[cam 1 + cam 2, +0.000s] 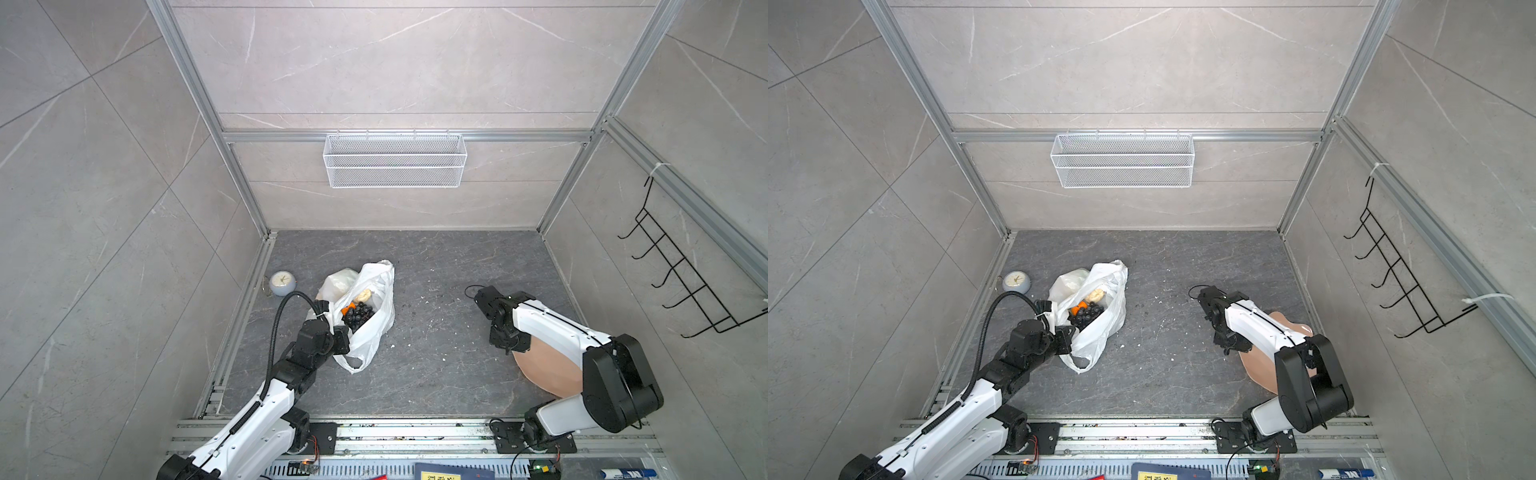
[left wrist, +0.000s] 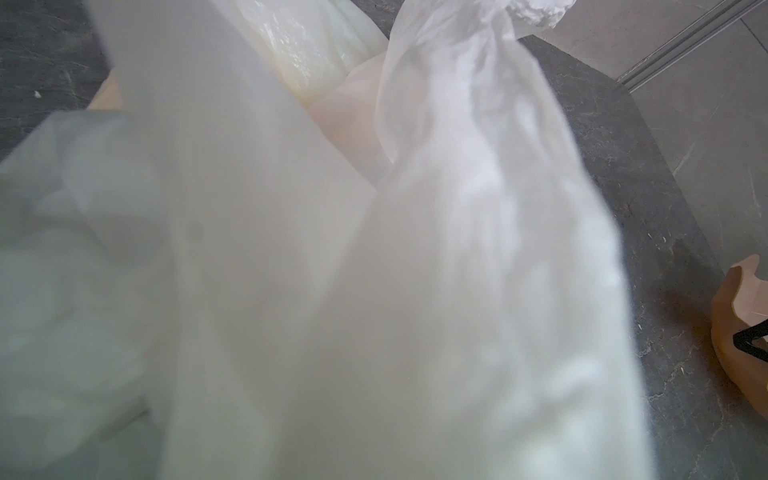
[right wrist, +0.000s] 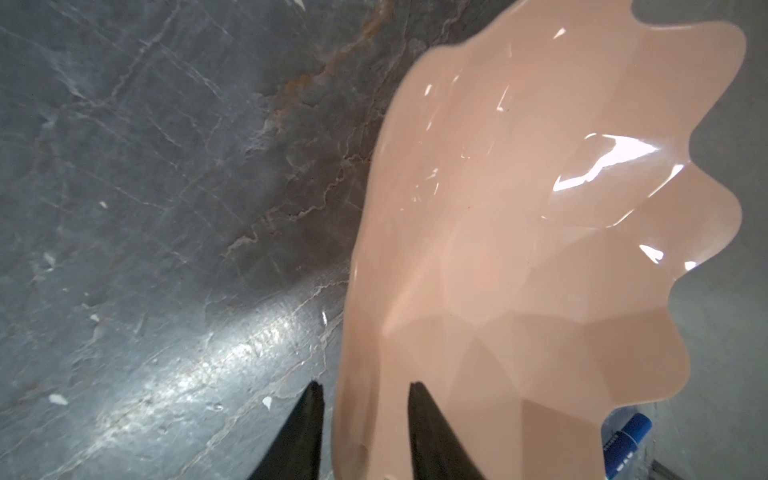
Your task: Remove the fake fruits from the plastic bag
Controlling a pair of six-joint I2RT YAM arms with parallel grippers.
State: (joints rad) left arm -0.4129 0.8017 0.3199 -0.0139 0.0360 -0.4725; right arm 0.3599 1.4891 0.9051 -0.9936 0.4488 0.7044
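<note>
**Left jaws shut on the plastic bag (image 1: pixel 374 328); right jaws apart across the rim of the plate (image 3: pixel 519 249).**

The left jaws are closed at the near rim of the plastic bag. The grip itself is hidden in both top views, and the left wrist view shows only the plastic bag (image 2: pixel 415 249) as blurred translucent white film. The right jaws stand apart, one finger (image 3: pixel 307 432) over the counter (image 3: pixel 145 208) and the other over the wavy pink plate — a relation only the right wrist view shows. The crinkled bag lies left of centre on the counter with its mouth gaping. The fake fruits (image 1: pixel 356 311) — dark grape bunch (image 1: pixel 359 316), orange piece (image 1: pixel 346 310), cream piece (image 1: pixel 365 295) — sit inside it.
</note>
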